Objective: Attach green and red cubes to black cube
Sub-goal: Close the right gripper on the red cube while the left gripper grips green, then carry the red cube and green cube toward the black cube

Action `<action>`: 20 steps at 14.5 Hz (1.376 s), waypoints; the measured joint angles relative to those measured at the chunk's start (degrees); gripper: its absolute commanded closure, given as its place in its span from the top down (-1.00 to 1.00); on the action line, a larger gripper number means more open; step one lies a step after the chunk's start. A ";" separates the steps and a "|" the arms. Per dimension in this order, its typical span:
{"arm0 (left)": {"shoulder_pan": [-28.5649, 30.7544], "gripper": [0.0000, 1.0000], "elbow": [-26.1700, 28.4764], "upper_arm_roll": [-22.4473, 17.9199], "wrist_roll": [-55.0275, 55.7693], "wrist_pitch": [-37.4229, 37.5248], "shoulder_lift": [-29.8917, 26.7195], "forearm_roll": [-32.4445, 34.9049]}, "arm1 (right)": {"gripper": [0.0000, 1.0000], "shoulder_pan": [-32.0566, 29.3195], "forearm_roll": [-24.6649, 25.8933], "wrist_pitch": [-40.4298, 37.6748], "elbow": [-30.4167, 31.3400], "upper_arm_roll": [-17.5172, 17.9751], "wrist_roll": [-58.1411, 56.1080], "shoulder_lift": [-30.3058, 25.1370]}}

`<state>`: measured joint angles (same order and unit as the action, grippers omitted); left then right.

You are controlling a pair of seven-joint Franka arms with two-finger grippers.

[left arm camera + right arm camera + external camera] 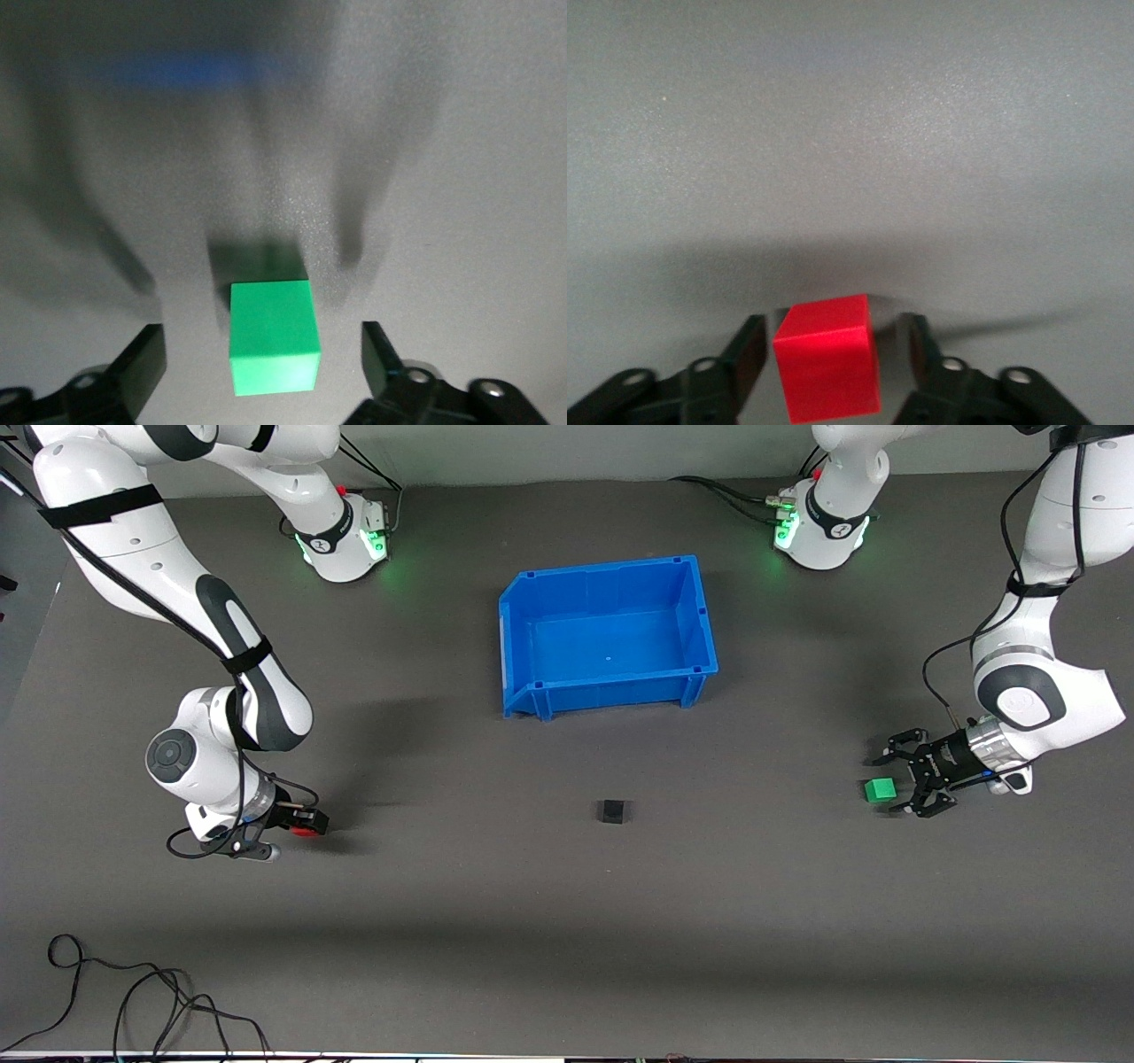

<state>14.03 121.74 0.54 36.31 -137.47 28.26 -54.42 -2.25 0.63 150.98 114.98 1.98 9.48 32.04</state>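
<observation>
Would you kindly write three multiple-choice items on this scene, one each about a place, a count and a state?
1. Where is the black cube?
A. In the blue bin
B. On the table, nearer the front camera than the blue bin
C. On the green cube

2. How many small cubes show?
A. Two
B. Three
C. Five

3. How does the left end effector stand?
A. Open around the green cube
C. Shut over the bin
B. Shut on the black cube

Key: 1 B, the cube sits on bare mat. 2 B: black, green, red cube. 3 A: gaps show beside both fingers.
</observation>
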 measured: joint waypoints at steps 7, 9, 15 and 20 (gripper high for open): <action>-0.01 -0.49 -0.01 -0.07 -0.46 -0.44 0.15 -0.11 | -0.04 -0.02 0.00 0.00 -0.57 0.00 0.00 0.39; -0.01 -0.55 -0.02 -0.08 -0.50 -0.47 0.16 -0.13 | -0.54 -0.06 0.00 0.00 -0.94 0.00 0.00 0.41; 0.00 -0.58 -0.27 -0.14 -0.52 -0.49 0.13 -0.15 | -1.00 0.01 -0.01 0.00 -1.26 0.00 0.03 0.44; 0.03 -0.67 -0.92 -0.21 -0.52 -0.42 0.05 -0.21 | -1.00 0.19 -0.10 -0.05 -2.41 0.67 8.84 0.44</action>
<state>14.06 120.81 0.33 35.79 -137.89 28.31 -54.63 -2.06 0.53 150.93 112.56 2.65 18.31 32.49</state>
